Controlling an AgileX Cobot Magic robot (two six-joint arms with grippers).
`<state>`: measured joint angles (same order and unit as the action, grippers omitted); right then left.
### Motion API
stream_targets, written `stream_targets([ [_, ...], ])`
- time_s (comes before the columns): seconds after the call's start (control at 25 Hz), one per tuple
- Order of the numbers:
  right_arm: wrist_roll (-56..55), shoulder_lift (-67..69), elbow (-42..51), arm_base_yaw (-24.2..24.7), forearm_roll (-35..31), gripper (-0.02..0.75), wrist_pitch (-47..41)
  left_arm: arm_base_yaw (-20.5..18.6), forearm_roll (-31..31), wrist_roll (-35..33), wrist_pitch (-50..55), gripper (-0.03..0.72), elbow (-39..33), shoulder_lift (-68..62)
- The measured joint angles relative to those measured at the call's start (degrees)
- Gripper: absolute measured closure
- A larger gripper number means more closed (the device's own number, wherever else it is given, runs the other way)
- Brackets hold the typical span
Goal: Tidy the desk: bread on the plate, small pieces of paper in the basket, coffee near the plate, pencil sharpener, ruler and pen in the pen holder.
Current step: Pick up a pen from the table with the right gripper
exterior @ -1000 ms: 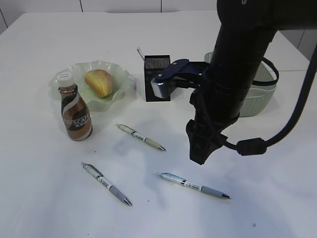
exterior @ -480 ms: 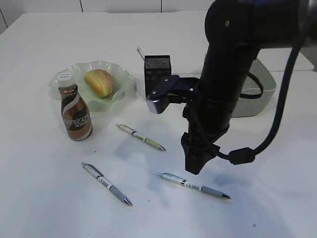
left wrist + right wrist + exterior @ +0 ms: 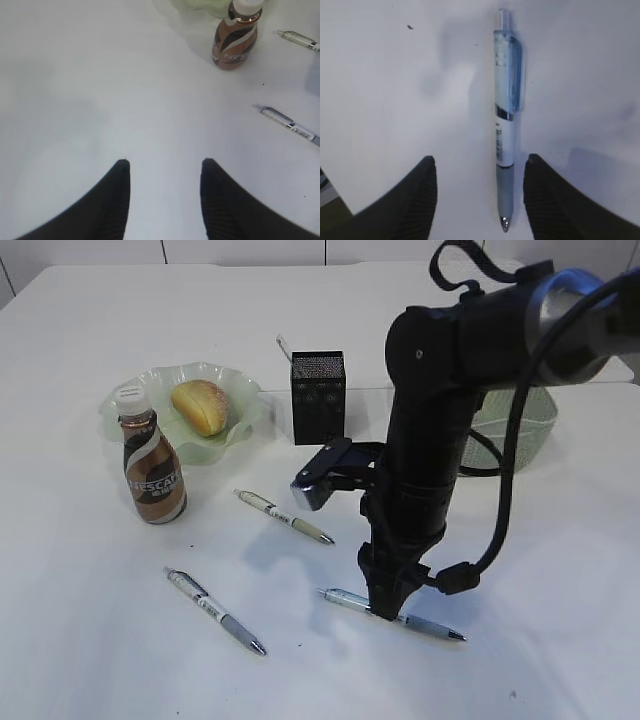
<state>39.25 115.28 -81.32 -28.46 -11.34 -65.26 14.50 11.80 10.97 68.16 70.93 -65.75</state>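
Right end effector (image 3: 479,192): jaws parted to a moderate width, holding nothing, low over the counter (image 3: 90,660).
Target pen (image 3: 506,120): lies flat between the two fingers, nearer the finger at 3 o'clock; tip toward 6 o'clock, clear cap end toward 12 o'clock, in the wrist view.
Risk, off-centre closure: the nearer finger would likely meet the barrel first and roll or skid it sideways.
Risk, descent: the fingertips could jam on the counter if lowered too far, or pinch only the grey grip and let the pen tilt.
Left end effector (image 3: 165,192): jaws half apart, empty, over bare counter.
Outward: pen holder (image 3: 318,398) stands at 11 o'clock of the arm in the exterior view; two other pens (image 3: 284,516) (image 3: 214,610) wait at 9 o'clock.
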Motion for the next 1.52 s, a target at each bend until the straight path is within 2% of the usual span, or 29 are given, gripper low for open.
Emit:
stream_targets([
  [0.4, 0.0, 4.8, 0.0, 0.0, 1.3, 0.299, 4.9, 0.0, 0.2, 0.0, 0.0, 0.365, 0.0, 0.0],
  [0.72, 0.0, 5.0, 0.0, 0.0, 1.3, 0.299, 6.0, 0.0, 2.8, 0.0, 0.2, 0.365, 0.0, 0.0],
  [1.52, 0.0, 5.0, 0.0, 0.0, -0.1, 0.299, 5.8, 0.0, 4.4, -0.1, 0.4, 0.365, 0.0, 0.0],
])
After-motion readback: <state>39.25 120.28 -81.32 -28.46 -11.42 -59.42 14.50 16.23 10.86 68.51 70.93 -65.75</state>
